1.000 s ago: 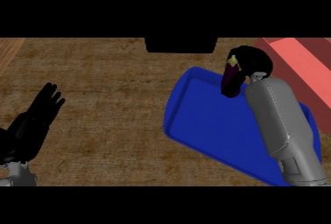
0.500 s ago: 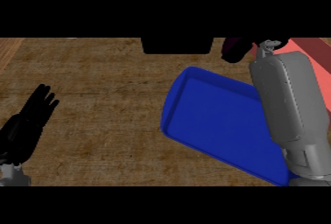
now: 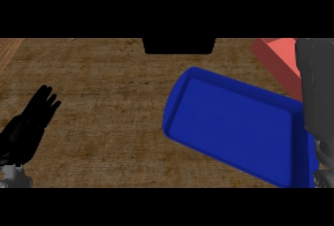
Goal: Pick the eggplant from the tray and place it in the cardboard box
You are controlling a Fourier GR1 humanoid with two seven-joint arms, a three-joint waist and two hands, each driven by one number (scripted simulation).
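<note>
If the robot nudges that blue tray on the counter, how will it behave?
The blue tray looks flat and shallow with a low rim, so it would likely slide rather than tip. It shows no contents, so it is probably light. It keeps a clean rectangular shape on the wooden counter, suggesting stiffness.

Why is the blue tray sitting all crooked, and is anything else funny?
The blue tray lies turned at an angle to the counter's edges, with nothing on it. Otherwise nothing looks spilled or broken. The red box sits at the far right, partly hidden by the right forearm.
</note>
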